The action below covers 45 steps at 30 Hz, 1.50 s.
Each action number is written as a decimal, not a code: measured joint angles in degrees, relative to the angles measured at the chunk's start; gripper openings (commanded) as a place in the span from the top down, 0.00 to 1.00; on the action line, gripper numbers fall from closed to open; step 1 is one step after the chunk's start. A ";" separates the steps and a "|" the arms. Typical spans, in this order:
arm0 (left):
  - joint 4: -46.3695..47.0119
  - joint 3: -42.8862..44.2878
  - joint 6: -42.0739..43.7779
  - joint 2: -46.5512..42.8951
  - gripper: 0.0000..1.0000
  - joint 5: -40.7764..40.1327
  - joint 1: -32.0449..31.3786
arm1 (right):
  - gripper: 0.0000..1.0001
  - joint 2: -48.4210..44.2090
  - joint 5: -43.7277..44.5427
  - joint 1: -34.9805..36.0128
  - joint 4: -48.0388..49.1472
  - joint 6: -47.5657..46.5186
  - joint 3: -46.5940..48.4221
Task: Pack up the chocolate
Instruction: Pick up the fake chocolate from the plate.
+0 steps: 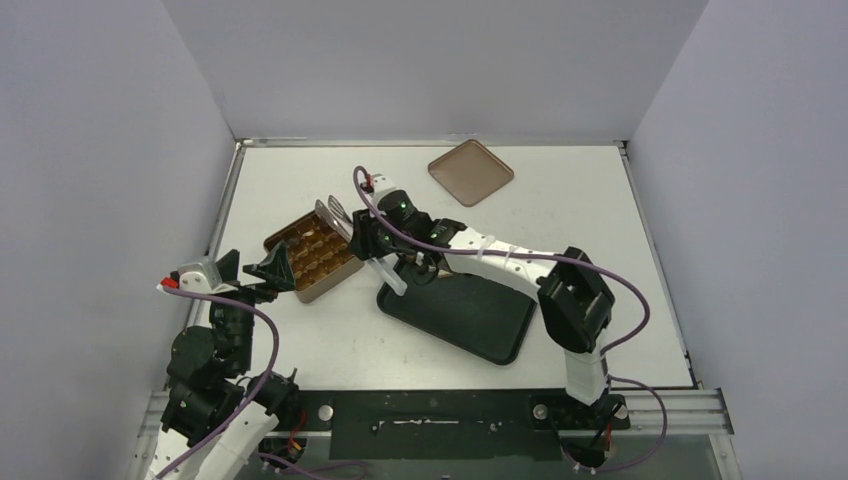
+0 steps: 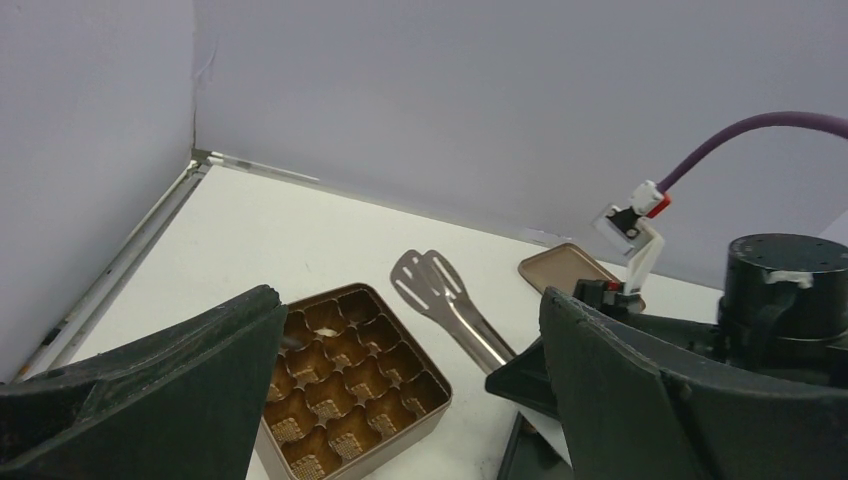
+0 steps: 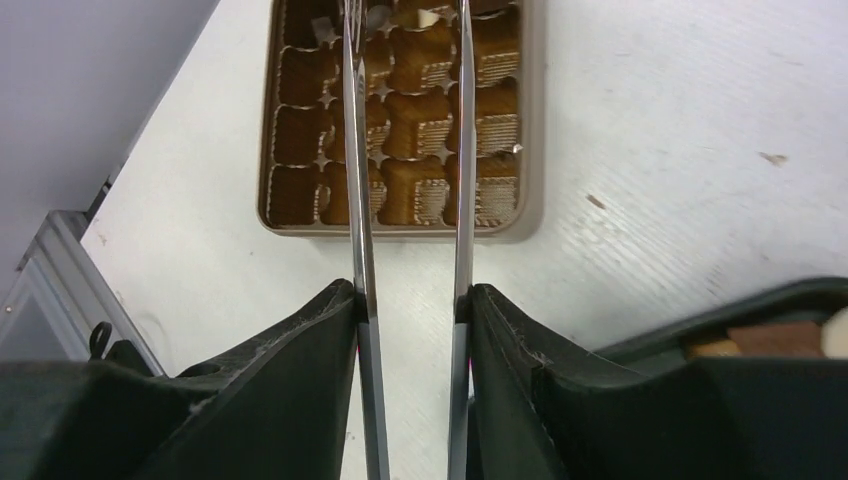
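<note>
Risk, tongs slipping: the right tool (image 3: pixel 410 300) pinches the tongs (image 3: pixel 360 200) by their two thin arms only. In my judgement any twist could turn or drop them onto the tin (image 3: pixel 400 231).
Risk, missed cell: the tin's cells are small and close together. A piece let go off-centre would likely lodge on a divider or fall into the neighbouring cell.
Risk, tin shifting: nothing holds the tin. A downward push from the tong blades could skid it across the bench (image 1: pixel 560 200).
Risk, collision: the left tool (image 1: pixel 255 268) sits just beside the tin's near corner. A low sweep of the tongs toward it could foul it.
Right tool, state: partly closed, its fingers pressed against the outer faces of both tong arms, gripping the tongs. The arms stand apart, not squeezed together.
Tongs, load: the blades hang above the far side of the tin. No piece shows between them from the left wrist. The tips are cut off in the right wrist view, so I cannot tell for certain.
Left tool, state: jaws fully spread, holding nothing, touching nothing that I can see.
Chocolate (image 3: pixel 775 338), location: brown and cream pieces lie in the black tray (image 3: pixel 700 310), beside the tin. A pale fleck sits in a far cell, unidentified.
Lid (image 1: pixel 470 172): flat on the bench, well apart from the tin.
</note>
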 measured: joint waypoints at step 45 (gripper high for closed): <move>0.02 0.00 0.20 1.55 0.03 1.38 0.00 | 0.56 -31.69 22.80 -0.72 -35.60 4.96 -26.64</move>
